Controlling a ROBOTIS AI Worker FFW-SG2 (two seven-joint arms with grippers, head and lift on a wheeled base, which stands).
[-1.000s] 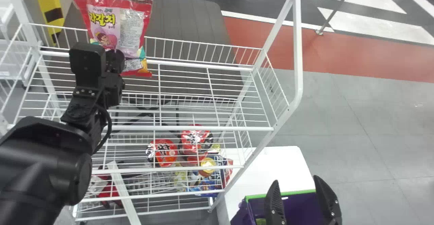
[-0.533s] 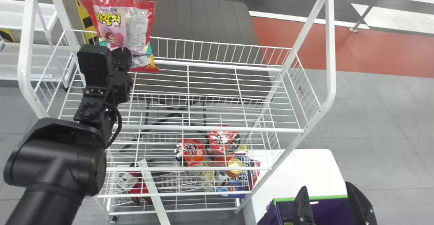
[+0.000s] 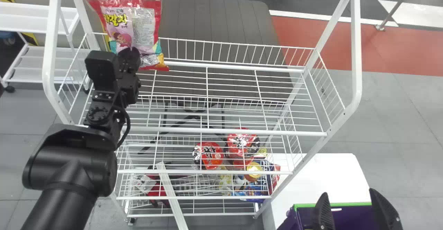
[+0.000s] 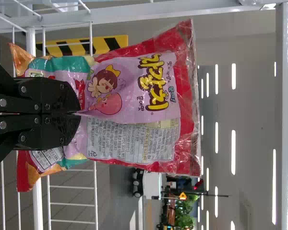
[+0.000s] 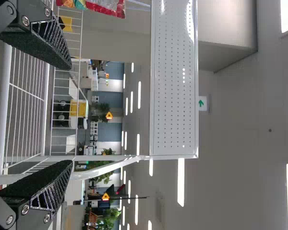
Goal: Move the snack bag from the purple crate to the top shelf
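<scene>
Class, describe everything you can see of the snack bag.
The snack bag looks like glossy, creased film, red-edged, with a lilac cartoon panel, yellow lettering, a paler panel of small print, and teal and orange near its bottom. Its top ends in a flat, crinkled seal. Roughly upright at the left of the top shelf, it is pinched low down by the left claw. Whether its bottom touches the wires, I cannot tell.

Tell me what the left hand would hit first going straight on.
Past the snack bag it holds, the left hand would probably meet the top shelf's back rail, though depth is unclear.
</scene>
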